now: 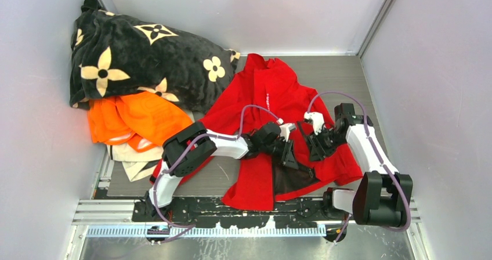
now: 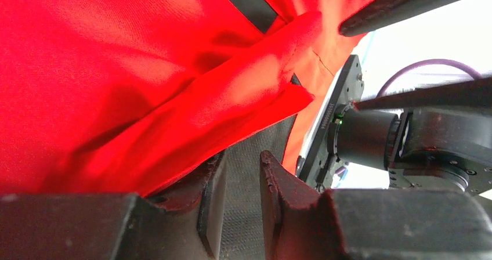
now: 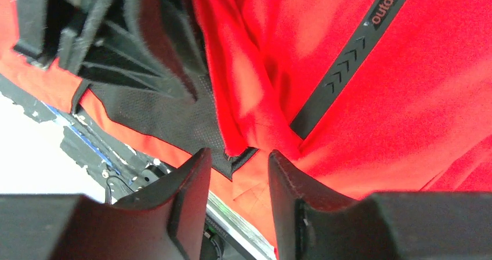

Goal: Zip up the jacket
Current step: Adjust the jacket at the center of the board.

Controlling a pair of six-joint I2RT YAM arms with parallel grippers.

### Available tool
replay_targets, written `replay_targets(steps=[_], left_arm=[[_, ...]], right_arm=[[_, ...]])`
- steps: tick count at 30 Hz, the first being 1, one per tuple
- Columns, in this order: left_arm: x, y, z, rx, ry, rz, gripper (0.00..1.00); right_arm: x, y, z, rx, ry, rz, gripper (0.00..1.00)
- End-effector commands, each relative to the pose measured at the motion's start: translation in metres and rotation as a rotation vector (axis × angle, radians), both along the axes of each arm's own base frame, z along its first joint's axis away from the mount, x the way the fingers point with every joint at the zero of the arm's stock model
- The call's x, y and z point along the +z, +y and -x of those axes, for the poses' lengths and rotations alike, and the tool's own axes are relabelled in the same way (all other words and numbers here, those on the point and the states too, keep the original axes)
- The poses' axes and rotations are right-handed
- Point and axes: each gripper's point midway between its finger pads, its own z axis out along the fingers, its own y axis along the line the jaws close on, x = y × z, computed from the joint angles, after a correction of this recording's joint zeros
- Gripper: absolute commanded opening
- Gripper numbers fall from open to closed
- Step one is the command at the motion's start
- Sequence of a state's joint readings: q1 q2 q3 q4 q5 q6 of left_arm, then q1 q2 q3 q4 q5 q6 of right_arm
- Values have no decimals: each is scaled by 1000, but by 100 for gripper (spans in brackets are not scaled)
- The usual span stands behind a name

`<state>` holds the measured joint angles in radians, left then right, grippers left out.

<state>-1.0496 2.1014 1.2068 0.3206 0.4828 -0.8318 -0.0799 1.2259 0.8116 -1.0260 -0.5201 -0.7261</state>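
Observation:
The bright red jacket (image 1: 267, 91) lies spread on the grey table, front up. Its lower front hangs open and shows dark lining (image 1: 293, 179). My left gripper (image 1: 288, 152) and right gripper (image 1: 316, 145) hover close together over that open front edge. In the left wrist view the left gripper (image 2: 243, 155) is open, with mesh lining (image 2: 261, 138) in the gap and a red fold (image 2: 116, 68) draped over its left finger. In the right wrist view the right gripper (image 3: 238, 152) is open just above the red edge and lining (image 3: 168, 109), beside the dark zip pocket strip (image 3: 342, 74).
A black flower-patterned blanket (image 1: 139, 51) is piled at the back left. An orange garment (image 1: 139, 118) and a beige cloth (image 1: 133, 161) lie beneath it. White walls close in on three sides. The right arm's dark fingers (image 2: 406, 4) show in the left wrist view.

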Motion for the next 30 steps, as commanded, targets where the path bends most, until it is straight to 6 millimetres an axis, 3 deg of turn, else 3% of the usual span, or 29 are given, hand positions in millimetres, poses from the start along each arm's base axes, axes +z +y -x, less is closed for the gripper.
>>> replay_targets(steps=[1, 8, 18, 24, 30], left_arm=[[20, -13, -20, 21, -30, 68, 28], [25, -9, -20, 14, -22, 80, 28], [35, 8, -6, -2, -9, 83, 28], [48, 18, 1, -8, -11, 96, 29], [64, 31, 7, -4, -30, 107, 29]], right_arm=[[23, 12, 0, 76, -98, -71, 50], [11, 15, 5, 130, -77, -88, 52], [-2, 23, 0, 200, -125, 0, 46], [-16, 21, -6, 209, -129, 100, 35], [-16, 19, -15, 175, -140, 145, 17]])
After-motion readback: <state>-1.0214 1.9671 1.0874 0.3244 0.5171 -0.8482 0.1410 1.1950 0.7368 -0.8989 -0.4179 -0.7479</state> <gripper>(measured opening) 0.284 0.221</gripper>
